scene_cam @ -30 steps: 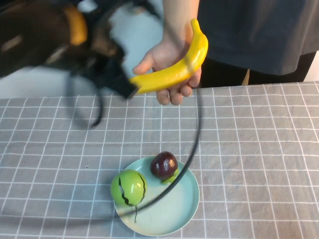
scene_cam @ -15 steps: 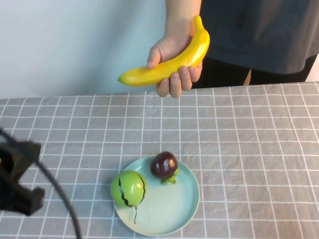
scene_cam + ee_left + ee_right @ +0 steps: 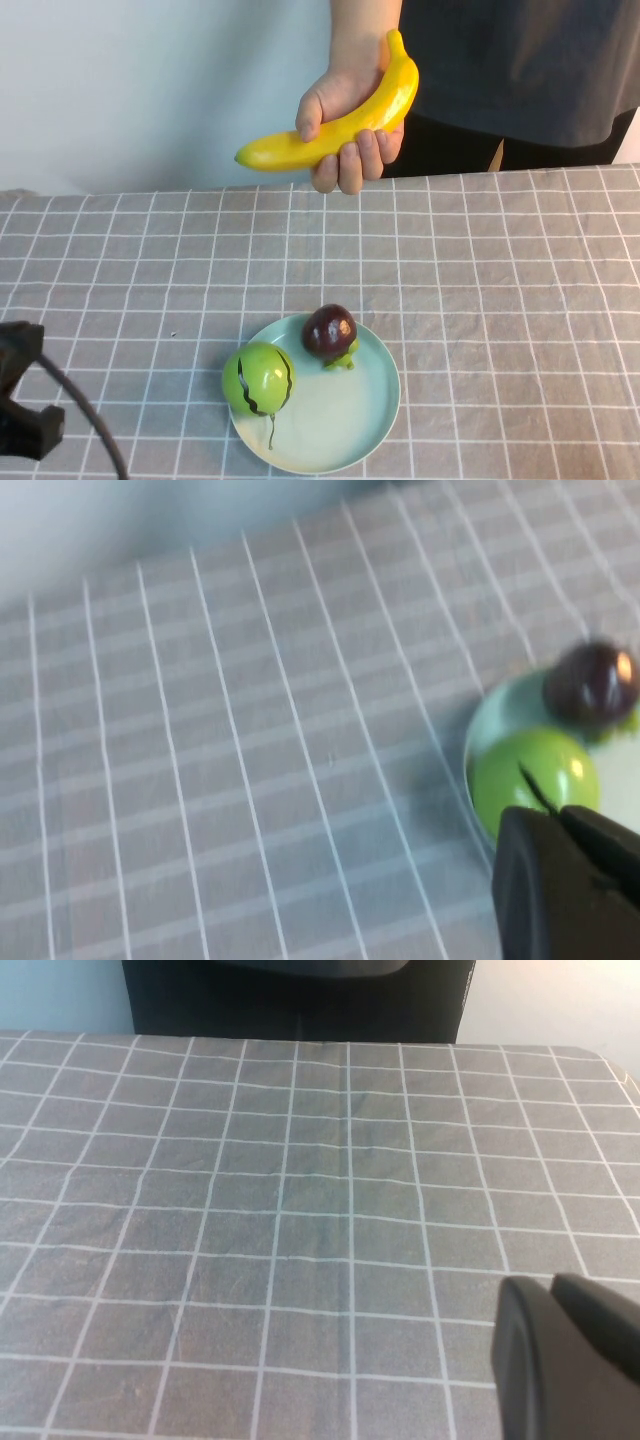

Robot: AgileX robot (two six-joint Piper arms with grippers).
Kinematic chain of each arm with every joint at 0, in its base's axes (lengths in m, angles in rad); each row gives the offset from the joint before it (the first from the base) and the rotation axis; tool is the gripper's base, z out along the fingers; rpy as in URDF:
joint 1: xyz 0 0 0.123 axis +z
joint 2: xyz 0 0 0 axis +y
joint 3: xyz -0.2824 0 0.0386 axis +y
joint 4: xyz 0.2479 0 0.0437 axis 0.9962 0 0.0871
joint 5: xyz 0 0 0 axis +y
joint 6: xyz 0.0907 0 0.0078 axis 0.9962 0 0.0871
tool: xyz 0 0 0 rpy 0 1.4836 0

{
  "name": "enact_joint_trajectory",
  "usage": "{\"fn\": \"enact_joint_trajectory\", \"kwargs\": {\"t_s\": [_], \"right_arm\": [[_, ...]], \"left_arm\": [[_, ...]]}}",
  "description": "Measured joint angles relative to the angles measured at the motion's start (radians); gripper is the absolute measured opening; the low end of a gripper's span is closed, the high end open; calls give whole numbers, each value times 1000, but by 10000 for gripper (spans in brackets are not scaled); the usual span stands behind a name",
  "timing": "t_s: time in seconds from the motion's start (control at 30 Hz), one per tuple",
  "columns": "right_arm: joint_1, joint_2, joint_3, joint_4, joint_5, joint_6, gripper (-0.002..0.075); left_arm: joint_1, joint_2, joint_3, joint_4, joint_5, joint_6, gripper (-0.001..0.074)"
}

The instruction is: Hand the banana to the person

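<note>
The yellow banana [image 3: 330, 125] is in the person's hand [image 3: 345, 120], held in the air beyond the table's far edge. The person [image 3: 520, 70], in a dark grey shirt, stands at the back right. My left gripper [image 3: 560, 815] is shut and empty, high over the near left of the table. Part of the left arm [image 3: 20, 400] shows at the bottom left of the high view. My right gripper [image 3: 550, 1285] is shut and empty over bare checked cloth; it is outside the high view.
A light blue plate [image 3: 370, 415] sits at the near middle of the grey checked cloth. It holds a round green striped fruit [image 3: 258, 377] and a small dark purple fruit [image 3: 329, 332]. Both also show in the left wrist view, green [image 3: 535, 775] and purple [image 3: 592, 682].
My left arm has pulled back from the banana to the table's near left corner. The banana stays in the person's hand, which closed round it.
</note>
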Motion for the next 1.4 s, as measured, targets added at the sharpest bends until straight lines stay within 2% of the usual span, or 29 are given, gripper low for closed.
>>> {"fn": "enact_joint_trajectory", "kwargs": {"t_s": [0.1, 0.2, 0.3, 0.57, 0.67, 0.73, 0.83, 1.1, 1.4], "right_arm": [[0, 0, 0, 0, 0, 0, -8], [0, 0, 0, 0, 0, 0, -8], [0, 0, 0, 0, 0, 0, -8], [0, 0, 0, 0, 0, 0, -8], [0, 0, 0, 0, 0, 0, -8], [0, 0, 0, 0, 0, 0, -8], [0, 0, 0, 2, 0, 0, -8], [0, 0, 0, 2, 0, 0, -8], [0, 0, 0, 2, 0, 0, -8]], "left_arm": [[14, -74, 68, 30, -106, -22, 1], [85, -181, 166, -3, -257, 37, 1], [206, -297, 284, -94, -417, 156, 1], [625, -586, 546, -358, -722, 380, 1], [718, -639, 637, -410, -805, 409, 1], [739, -643, 691, -424, -840, 416, 1], [744, -646, 709, -444, -798, 409, 1], [740, -646, 709, -465, -517, 407, 0], [740, -646, 707, -465, -502, 405, 0]]}}
